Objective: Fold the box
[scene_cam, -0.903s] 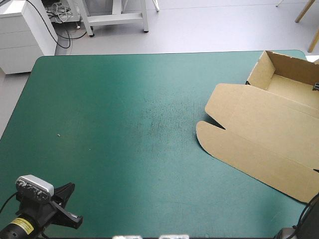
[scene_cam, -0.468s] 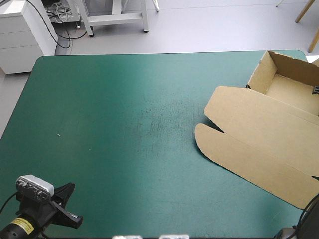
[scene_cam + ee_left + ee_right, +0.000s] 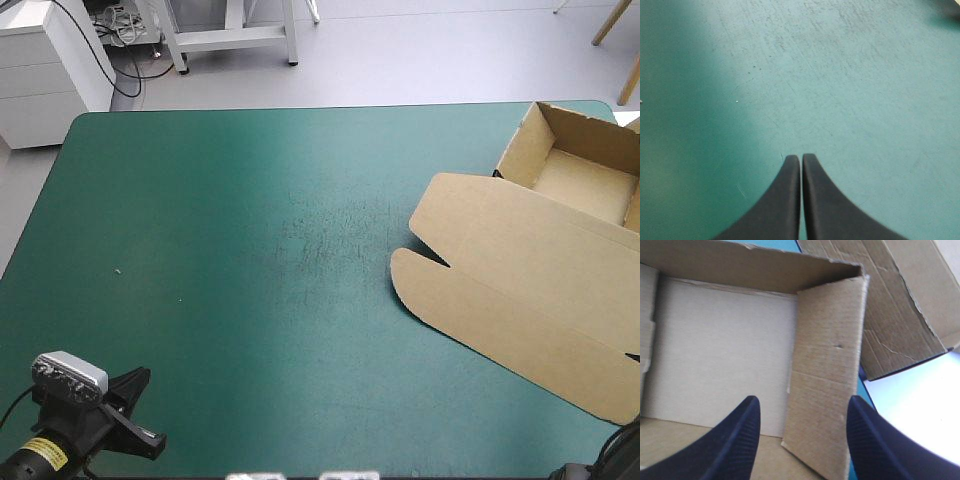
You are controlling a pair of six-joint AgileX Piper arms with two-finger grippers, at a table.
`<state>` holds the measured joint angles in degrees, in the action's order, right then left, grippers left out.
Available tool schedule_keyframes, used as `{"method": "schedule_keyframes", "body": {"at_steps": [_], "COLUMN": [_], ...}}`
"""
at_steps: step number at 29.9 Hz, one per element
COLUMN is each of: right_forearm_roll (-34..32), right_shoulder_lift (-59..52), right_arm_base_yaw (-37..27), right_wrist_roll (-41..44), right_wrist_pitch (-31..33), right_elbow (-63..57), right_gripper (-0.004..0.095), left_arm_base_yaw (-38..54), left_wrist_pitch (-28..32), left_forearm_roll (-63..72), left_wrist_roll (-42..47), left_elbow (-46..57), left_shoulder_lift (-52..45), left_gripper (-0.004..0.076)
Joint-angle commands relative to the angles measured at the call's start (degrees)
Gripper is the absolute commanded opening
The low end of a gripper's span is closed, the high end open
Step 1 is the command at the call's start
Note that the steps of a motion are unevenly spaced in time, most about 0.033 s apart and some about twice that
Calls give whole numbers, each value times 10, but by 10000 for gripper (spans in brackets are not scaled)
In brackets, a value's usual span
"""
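Brown corrugated box (image 3: 520, 280): open tray at far right corner, flat lid with rounded tabs. Left gripper (image 3: 801, 158) pressed together over scuffed teal-green cover (image 3: 200, 220); right gripper (image 3: 802, 401) spread above tray.

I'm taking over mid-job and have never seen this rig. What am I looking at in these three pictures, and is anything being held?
Two robot arms work at a teal-green table. The high view looks down from behind them; the other two pictures come from a camera on each wrist. The brown box lies at the table's right: an open tray, lid flat. The left gripper is shut over the table. The right gripper is open above the tray. Neither holds anything.
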<state>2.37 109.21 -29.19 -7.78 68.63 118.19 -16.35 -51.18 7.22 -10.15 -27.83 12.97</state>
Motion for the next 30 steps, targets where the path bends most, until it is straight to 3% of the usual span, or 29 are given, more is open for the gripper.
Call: {"method": "schedule_keyframes", "body": {"at_steps": [1,12,20,30], "right_forearm_roll": [11,10,8,5], "right_shoulder_lift": [-83,-233,-357,-551], "right_arm_base_yaw": [35,237,350,357], "right_wrist_roll": [-6,-26,-23,-41], "right_wrist_pitch": [-16,-16,-36,-155], "right_elbow": [20,-53,-199,-473], "right_gripper": [458,-24,-20,-20], "left_arm_base_yaw": [-3,-3,-3,-3], "left_wrist_pitch": [39,39,39,39], "left_forearm_roll": [8,8,9,9], "left_wrist_roll": [6,6,1,3], "left_elbow": [-12,-12,-12,-12], "left_shoulder_lift": [7,7,7,7], "left_gripper": [-8,-8,-8,-8]}}
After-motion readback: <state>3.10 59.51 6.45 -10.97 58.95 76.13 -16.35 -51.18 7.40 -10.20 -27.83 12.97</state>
